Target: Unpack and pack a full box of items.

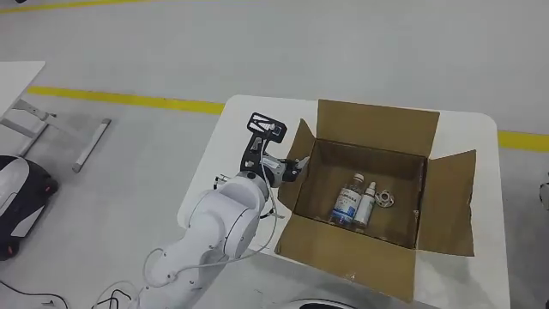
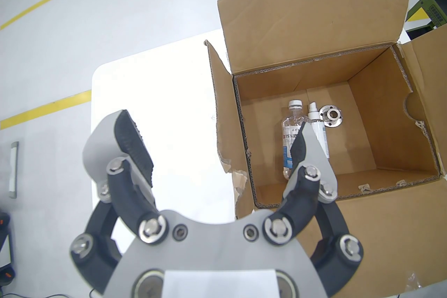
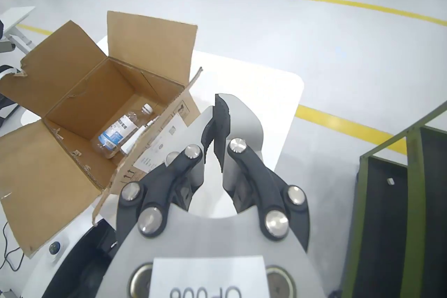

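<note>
— Left pincer sits closest, jaws spread wide, ribbed black pads bare, gripping nothing.
— And the goods?
— Down on the floor of the corrugated box lies a clear plastic bottle, flat on its side, white cap pointing away. A slim white sprayer lies just beside it, parallel, with a shiny metal flange near the sprayer's head.
— From the top?
— Left pincer hangs at the box's torn left flap. The bottle lies to its right and lower, long axis running near-to-far, slightly slanted.
— Right wrist?
— Right pincer is pinched closed on nothing, over the white table past the right flap, well apart from the bottle.
— So left is nearer?
— I judge so. It should close across the round, slick body.
</note>
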